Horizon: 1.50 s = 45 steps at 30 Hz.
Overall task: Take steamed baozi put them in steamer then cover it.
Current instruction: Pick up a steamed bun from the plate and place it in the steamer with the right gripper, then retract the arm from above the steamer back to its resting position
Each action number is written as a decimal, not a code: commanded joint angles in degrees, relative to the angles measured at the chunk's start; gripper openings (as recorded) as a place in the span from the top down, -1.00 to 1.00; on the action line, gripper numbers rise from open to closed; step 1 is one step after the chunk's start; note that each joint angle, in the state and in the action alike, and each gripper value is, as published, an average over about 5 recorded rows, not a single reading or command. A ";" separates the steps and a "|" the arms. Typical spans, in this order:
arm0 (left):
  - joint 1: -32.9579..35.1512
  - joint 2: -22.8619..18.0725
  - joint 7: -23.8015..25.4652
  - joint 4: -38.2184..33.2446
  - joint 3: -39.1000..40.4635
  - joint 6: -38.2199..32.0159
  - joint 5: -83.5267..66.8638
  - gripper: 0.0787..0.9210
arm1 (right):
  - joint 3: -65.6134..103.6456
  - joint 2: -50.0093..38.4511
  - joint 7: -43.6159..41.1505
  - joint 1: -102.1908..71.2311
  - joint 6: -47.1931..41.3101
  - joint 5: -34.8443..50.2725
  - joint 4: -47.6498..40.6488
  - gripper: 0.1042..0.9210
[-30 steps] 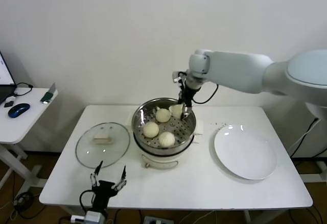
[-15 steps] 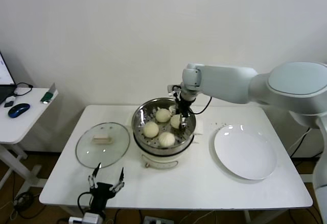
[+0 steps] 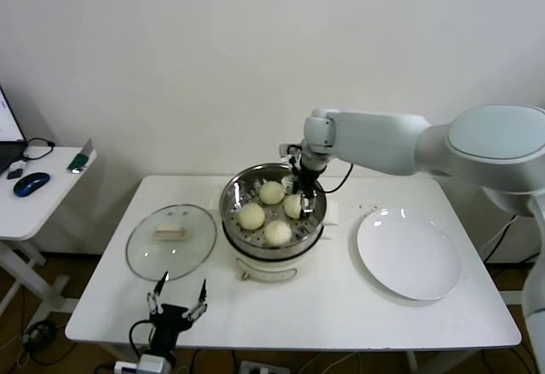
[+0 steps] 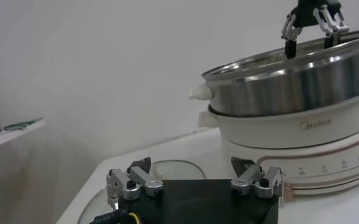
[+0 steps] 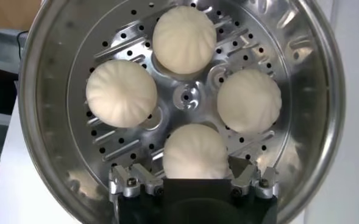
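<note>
Bright, even indoor light; soft faint shadows.
Glare spots on the white plate [image 3: 409, 255] and the steamer [image 3: 272, 208] wall. In the left wrist view the left gripper [image 4: 194, 182] is fairly sharp, the background hazy.

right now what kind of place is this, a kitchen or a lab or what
Probably a lab or office test setup, not a real kitchen: an electric steamer stands on a plain white table against a bare wall, and a side desk holds a computer mouse.
</note>
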 commanded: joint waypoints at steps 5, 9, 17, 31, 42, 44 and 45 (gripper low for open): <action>-0.08 0.07 -0.07 0.14 -0.15 -0.03 0.23 -0.77 | 4.69 -8.32 2.82 5.47 3.45 2.37 3.58 -0.76; -0.31 -0.07 -0.15 0.76 -0.65 -0.23 0.22 -0.77 | 5.02 -15.93 11.09 7.99 8.30 5.00 10.08 -0.76; -0.45 0.33 -0.25 0.29 -1.40 -0.02 0.15 -0.77 | 10.56 -31.57 28.70 4.49 15.95 7.33 21.03 -0.76; -0.35 0.53 -2.62 -1.39 -1.79 0.75 3.22 -0.77 | 46.76 -50.21 45.22 -31.46 21.81 1.06 31.79 -0.76; -1.30 2.18 -1.82 -2.52 -4.05 3.07 7.89 -0.77 | 95.91 -46.95 50.01 -77.05 20.64 -0.39 38.10 -0.76; -1.48 2.63 -1.78 -2.68 -4.46 3.31 9.47 -0.77 | 102.49 -45.12 50.23 -82.54 20.42 -0.33 38.91 -0.76; -1.62 2.87 -1.80 -2.75 -4.64 3.37 10.72 -0.77 | 105.41 -44.00 50.26 -85.14 20.28 -0.40 39.31 -0.76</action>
